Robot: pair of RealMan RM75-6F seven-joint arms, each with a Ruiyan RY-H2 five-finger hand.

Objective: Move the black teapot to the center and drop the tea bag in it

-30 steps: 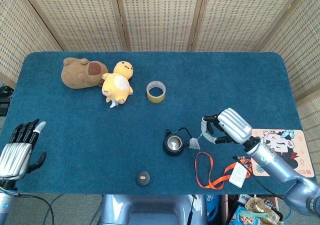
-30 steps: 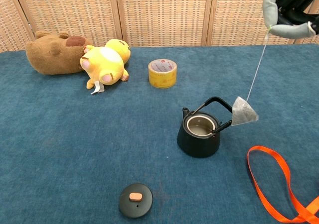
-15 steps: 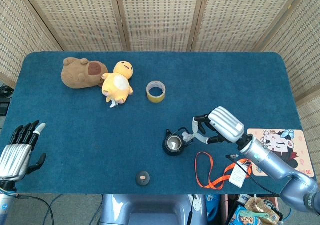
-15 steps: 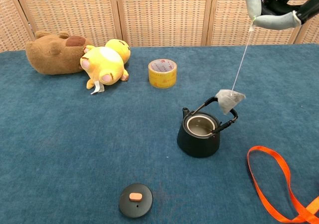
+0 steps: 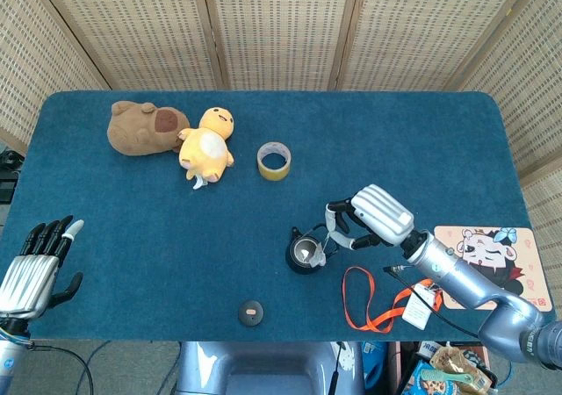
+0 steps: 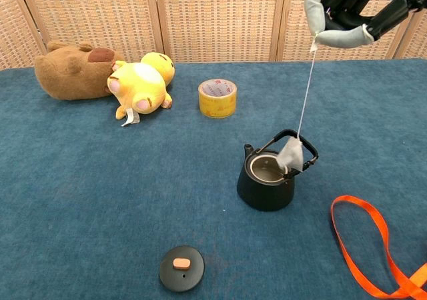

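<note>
One tea bag [image 6: 291, 155] half-hiding teapot [image 6: 267, 180] rim, right robot hand [image 6: 340, 10] cropped

You had a black teapot [image 6: 267, 183] and a pale grey tea bag [image 6: 291, 155] on the blue table [image 6: 100, 200] (orange ribbon [image 6: 363, 247] at its right edge, yellow tape roll [image 6: 217, 97], brown [image 6: 70, 70] and yellow plush toys [image 6: 141, 83] toward the far edge).

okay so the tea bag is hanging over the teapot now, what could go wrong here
The tea bag hangs by its string from the right hand, at the rim beside the handle of the black teapot. It could snag on the handle or drop outside the opening. A snag might tip the pot.
</note>
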